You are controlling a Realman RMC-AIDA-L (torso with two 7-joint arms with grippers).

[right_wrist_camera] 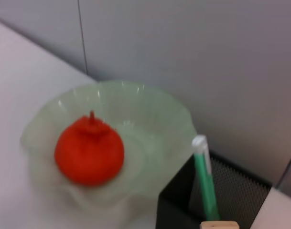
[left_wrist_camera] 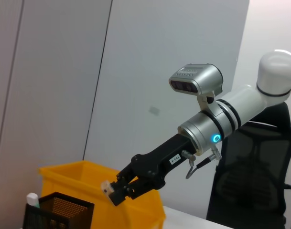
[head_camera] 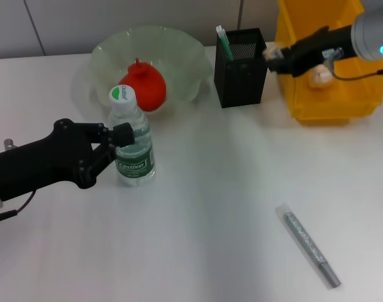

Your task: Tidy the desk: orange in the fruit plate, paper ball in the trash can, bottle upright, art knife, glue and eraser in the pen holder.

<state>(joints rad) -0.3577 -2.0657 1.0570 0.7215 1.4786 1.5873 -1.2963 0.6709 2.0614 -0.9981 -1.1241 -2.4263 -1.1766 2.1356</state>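
We see the right gripper's (head_camera: 273, 55) fingers (left_wrist_camera: 117, 189) pinching the eraser (head_camera: 270, 53), a small beige block, just above the pen holder's (head_camera: 241, 69) rim on the side nearer the trash can (head_camera: 329, 94). The paper ball (head_camera: 319, 77) lies inside the trash can, right of the holder. A green-and-white stick (head_camera: 222, 41) stands in the holder's far left corner.

The left gripper's (head_camera: 121, 137) fingers (head_camera: 124, 132) are closed beside the bottle (head_camera: 132, 148), which stands upright on the desk (head_camera: 229, 189), left of the holder and nearer to us. The orange (head_camera: 143, 87) sits in the fruit plate (head_camera: 185, 60), just left of the holder and behind the bottle. A grey pen-like tool (head_camera: 307, 245) lies flat on the desk, well apart from the holder, toward the near right.
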